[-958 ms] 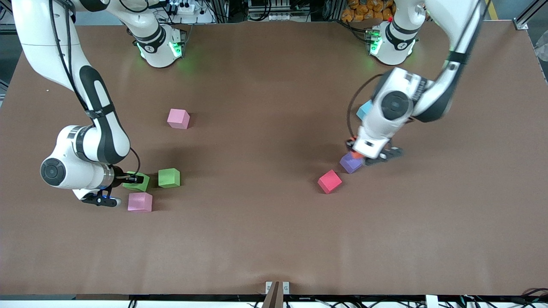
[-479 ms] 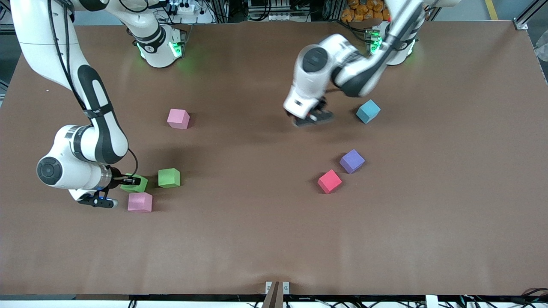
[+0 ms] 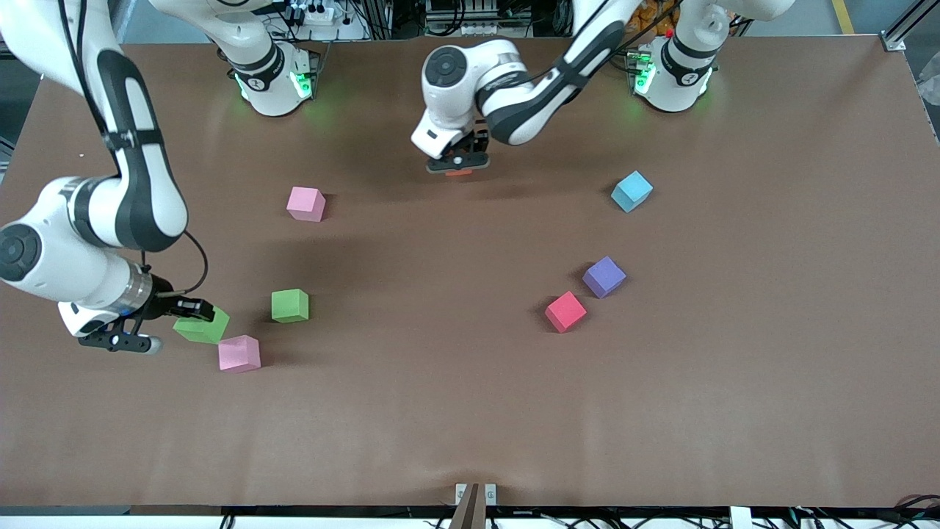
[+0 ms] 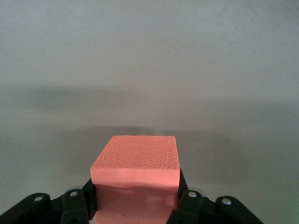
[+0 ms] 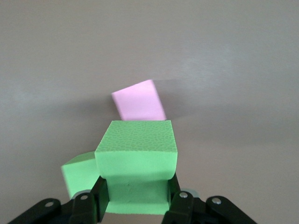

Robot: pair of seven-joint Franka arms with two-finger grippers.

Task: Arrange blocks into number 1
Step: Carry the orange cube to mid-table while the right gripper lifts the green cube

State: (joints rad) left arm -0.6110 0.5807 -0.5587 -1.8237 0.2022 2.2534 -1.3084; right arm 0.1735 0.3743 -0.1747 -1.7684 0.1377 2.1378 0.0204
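Observation:
My left gripper [image 3: 459, 166] is shut on the orange block [image 3: 460, 173] [image 4: 135, 163], low over the table's middle, near the robots' bases. My right gripper [image 3: 183, 327] is shut on a green block [image 3: 203, 326] [image 5: 137, 161], held well above the table beside a pink block [image 3: 239, 353] [image 5: 138, 101]. The second green block [image 3: 290, 305] [image 5: 77, 176] rests close by. Another pink block [image 3: 305, 203] lies farther from the front camera. Toward the left arm's end lie the light blue block [image 3: 631, 191], the purple block [image 3: 604, 276] and the red block [image 3: 565, 311].
The brown table [image 3: 470, 411] has a wide bare stretch nearer the front camera. A small metal bracket [image 3: 475, 494] sits at the table's front edge. The two arm bases [image 3: 275, 81] [image 3: 672, 73] stand at the table's edge farthest from the front camera.
My left gripper carried the orange block from beside the purple block to the table's middle near the bases. My right gripper closed on the green block and drew it up toward the right arm's end.

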